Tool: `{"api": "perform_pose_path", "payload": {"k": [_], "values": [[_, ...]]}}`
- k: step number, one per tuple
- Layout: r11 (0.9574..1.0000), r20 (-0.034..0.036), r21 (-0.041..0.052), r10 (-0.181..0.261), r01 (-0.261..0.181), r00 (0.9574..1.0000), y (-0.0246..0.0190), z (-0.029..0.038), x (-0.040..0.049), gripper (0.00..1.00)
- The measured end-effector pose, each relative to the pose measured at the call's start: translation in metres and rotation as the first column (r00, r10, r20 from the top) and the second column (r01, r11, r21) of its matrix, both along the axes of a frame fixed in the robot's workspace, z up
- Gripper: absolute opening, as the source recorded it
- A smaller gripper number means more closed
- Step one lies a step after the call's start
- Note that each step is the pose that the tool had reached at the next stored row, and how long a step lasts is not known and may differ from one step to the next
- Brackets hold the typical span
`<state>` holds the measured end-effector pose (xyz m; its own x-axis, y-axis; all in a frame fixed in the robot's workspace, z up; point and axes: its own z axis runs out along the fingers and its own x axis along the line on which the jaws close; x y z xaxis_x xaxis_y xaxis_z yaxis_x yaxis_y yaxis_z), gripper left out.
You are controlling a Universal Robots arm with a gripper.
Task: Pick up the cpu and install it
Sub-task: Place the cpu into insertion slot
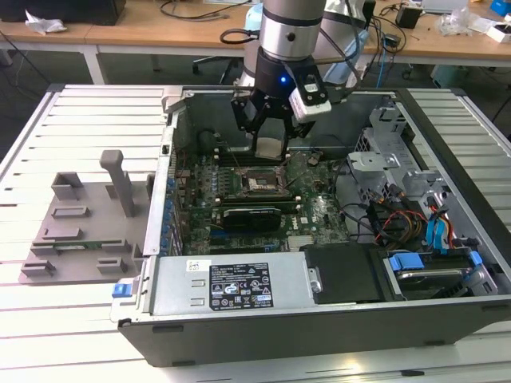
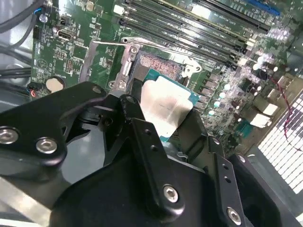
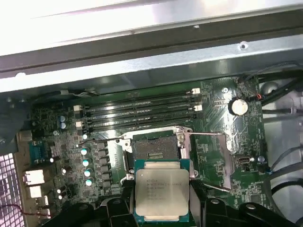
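In the exterior view, a grey tray (image 1: 80,231) lies at nine o'clock of the open case (image 1: 319,327). Inside the case, the gripper (image 1: 269,140) is clamped on the cpu (image 1: 269,148) by opposite edges. The cpu seems to hang clear of the open socket (image 1: 257,183) at its six o'clock

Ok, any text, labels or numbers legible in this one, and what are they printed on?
Label on the silver metal box: printed lines and symbols, too small to read.
Top of the cpu, held in the gripper: faint lines of print, too blurred to read.
Motherboard: white markings, too small to read.
Nothing can be quoted.
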<state>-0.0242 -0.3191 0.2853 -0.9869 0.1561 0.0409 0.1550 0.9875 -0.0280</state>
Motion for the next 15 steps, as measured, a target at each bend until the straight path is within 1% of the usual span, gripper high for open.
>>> {"api": "perform_pose_path", "payload": {"k": [2, 3, 9, 11, 15], "values": [[0.9991, 0.0, -0.0001, -0.043, 0.043, 0.9991, 0.0, 0.0, 0.0, 0.55], [0.9979, 0.0, 0.0, -0.065, 0.065, 0.9979, 0.0, 0.0, 0.0, 0.55], [0.994, 0.0, 0.0, -0.109, 0.109, 0.994, 0.0, 0.0, 0.0, 0.55], [0.9913, 0.0, -0.0001, -0.132, 0.132, 0.9913, 0.0, 0.0, 0.0, 0.55], [0.9873, 0.0001, 0.0, -0.159, 0.159, 0.9873, 0.0, 0.0, 0.0, 0.55]]}}
